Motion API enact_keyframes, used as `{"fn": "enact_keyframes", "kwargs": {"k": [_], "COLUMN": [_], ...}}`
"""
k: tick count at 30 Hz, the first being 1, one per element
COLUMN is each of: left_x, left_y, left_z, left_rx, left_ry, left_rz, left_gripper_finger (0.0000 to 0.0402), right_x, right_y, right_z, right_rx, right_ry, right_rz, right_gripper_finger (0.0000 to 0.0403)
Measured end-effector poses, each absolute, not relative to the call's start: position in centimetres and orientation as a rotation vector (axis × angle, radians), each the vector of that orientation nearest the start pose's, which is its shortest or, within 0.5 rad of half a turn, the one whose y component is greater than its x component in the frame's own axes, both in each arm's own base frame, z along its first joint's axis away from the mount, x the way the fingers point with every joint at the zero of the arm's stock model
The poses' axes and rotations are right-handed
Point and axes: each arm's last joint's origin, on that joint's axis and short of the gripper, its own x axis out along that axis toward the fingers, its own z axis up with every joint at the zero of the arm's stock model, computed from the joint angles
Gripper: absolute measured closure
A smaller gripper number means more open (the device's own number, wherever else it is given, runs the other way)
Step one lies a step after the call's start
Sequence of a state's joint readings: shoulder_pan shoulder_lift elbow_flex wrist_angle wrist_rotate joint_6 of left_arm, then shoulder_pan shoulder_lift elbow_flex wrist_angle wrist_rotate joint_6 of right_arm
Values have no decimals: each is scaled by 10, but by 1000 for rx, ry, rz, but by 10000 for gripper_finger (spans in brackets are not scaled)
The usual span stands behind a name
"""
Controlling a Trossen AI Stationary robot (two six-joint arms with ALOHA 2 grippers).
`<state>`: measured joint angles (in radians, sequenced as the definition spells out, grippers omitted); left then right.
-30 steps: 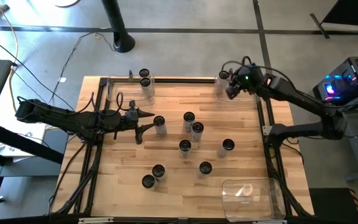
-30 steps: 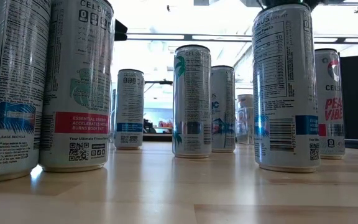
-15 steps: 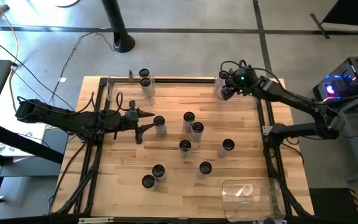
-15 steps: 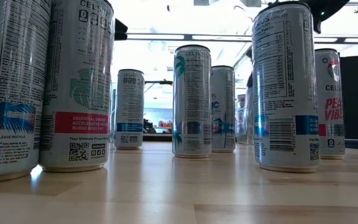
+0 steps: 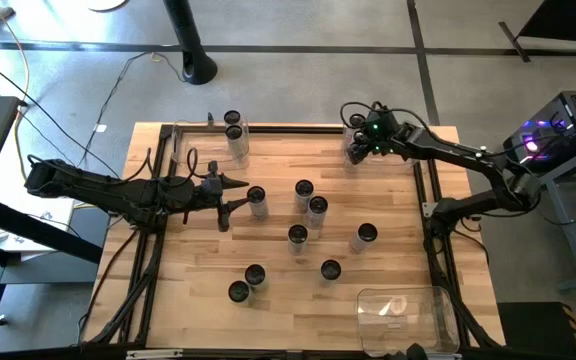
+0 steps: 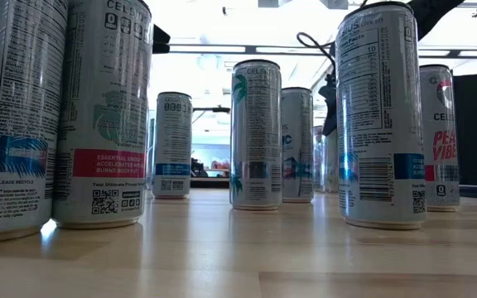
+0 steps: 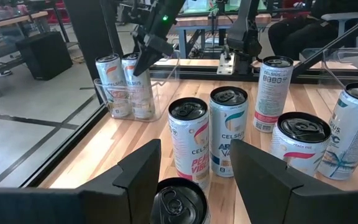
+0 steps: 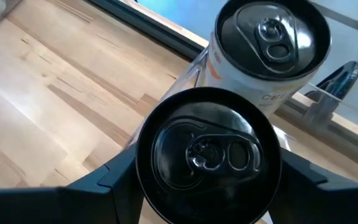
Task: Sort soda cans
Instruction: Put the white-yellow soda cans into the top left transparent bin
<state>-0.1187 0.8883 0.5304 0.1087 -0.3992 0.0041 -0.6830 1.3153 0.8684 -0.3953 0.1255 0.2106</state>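
Several pale soda cans with dark tops stand upright on the wooden table (image 5: 278, 310). My left gripper (image 5: 238, 197) is held up at the table's left, open, with its fingers higher than the can (image 7: 179, 200) tops; I see no touch. My right gripper (image 5: 358, 148) is over the clear bin (image 7: 114, 102) at the far right corner, shut on a can (image 8: 207, 149). Beside that can, another can (image 8: 272, 34) stands in the same bin. The far left bin (image 5: 193, 145) holds two cans (image 5: 233, 127). My right gripper holds the can by its upper side wall just under the rim (image 8: 143, 158), pinched between the two fingers (image 8: 114, 180). The fingers come from above, pointing down. The can is upright inside the bin walls; whether its base rests on the bin floor I cannot tell.
Loose cans cluster mid-table (image 5: 308, 200), with more toward the near edge (image 5: 248, 283). A third clear bin (image 5: 403, 315) sits at the near right corner. Black rails frame the table's left and right edges. Bare wood lies at the near left.
My right gripper, shut on its can, has moved a little toward the table's left and come down at the far right bin; the arm now shows in the low view behind the cans. The left arm has stayed still.
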Motion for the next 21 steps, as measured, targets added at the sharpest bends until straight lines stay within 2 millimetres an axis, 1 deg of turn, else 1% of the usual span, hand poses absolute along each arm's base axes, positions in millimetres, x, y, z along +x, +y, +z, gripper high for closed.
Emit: {"fn": "enact_keyframes", "kwargs": {"k": [8,17,21], "left_x": [195,195,195], "left_y": [-12,-12,-12], "left_z": [255,255,255], "left_rx": [68,70,75], "left_ry": [243,248,249], "left_rz": [279,278,278], "left_gripper_finger": [216,216,216], "right_x": [204,205,207], "right_y": [-170,-170,-170], "right_z": [234,234,235], "right_rx": [444,475,485], "right_ry": [743,731,714], "right_rz": [-843,-818,-786], "right_gripper_finger": [154,111,105]}}
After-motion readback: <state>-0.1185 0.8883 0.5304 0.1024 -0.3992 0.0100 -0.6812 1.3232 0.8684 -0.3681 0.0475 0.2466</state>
